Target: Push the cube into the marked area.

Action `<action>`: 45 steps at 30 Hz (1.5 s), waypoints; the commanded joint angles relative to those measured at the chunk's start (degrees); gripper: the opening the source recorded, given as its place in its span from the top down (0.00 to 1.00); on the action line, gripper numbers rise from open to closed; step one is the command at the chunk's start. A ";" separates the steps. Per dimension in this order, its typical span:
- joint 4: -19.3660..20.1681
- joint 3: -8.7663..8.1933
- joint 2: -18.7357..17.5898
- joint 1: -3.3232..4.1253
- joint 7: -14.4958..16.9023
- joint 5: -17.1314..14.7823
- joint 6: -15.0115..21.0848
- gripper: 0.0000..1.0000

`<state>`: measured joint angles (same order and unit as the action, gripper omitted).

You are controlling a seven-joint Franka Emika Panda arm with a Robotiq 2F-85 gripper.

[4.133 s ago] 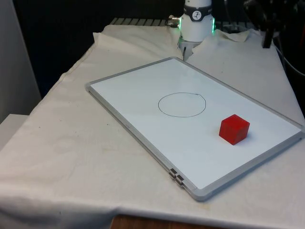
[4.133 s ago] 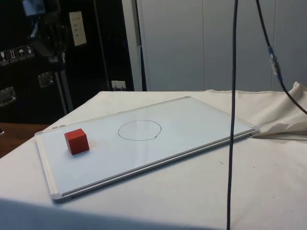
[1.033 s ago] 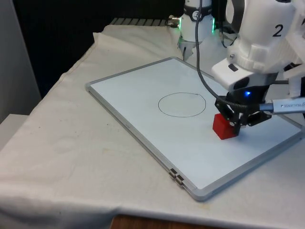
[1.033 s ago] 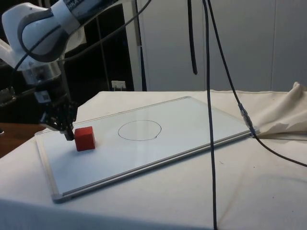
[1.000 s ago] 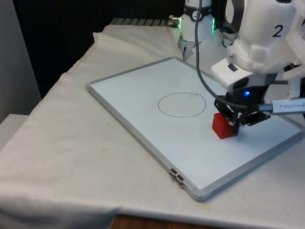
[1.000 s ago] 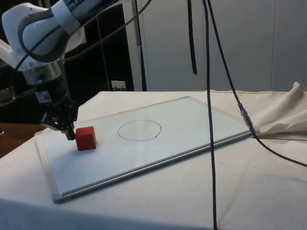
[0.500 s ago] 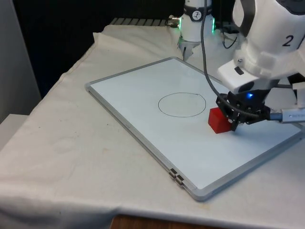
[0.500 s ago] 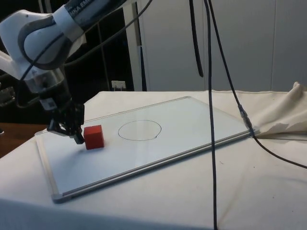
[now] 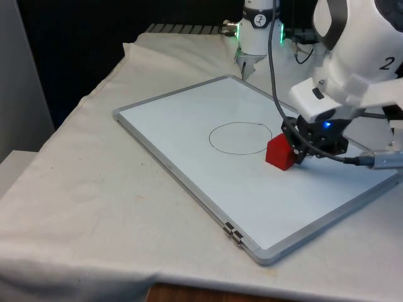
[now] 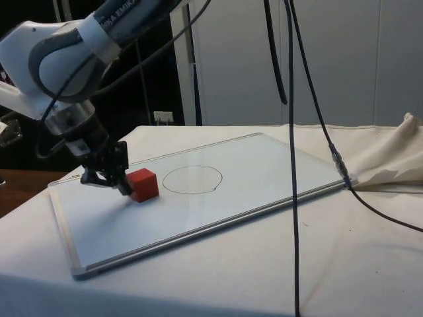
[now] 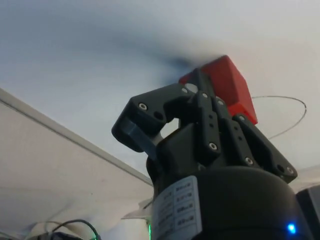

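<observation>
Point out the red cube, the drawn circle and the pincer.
red cube (image 9: 279,155): front view, its near face.
drawn circle (image 9: 240,138): front view, bare board inside the line.
pincer (image 10: 123,187): side view, tips against the cube's side.

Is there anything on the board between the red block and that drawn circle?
No. In the front view the red block sits just outside the circle, with bare whiteboard between them.
</observation>
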<state>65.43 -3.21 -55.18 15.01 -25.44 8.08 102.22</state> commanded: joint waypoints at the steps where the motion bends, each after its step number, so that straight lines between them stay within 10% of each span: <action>1: 1.26 -0.29 0.80 0.11 -0.23 0.63 0.17 1.00; 35: 0.97 -3.90 0.17 -0.06 -4.64 5.96 -5.67 1.00; 45: 4.81 -3.50 0.86 0.86 -6.93 7.79 -5.90 1.00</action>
<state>69.27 -6.70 -54.83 15.64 -32.09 15.87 95.40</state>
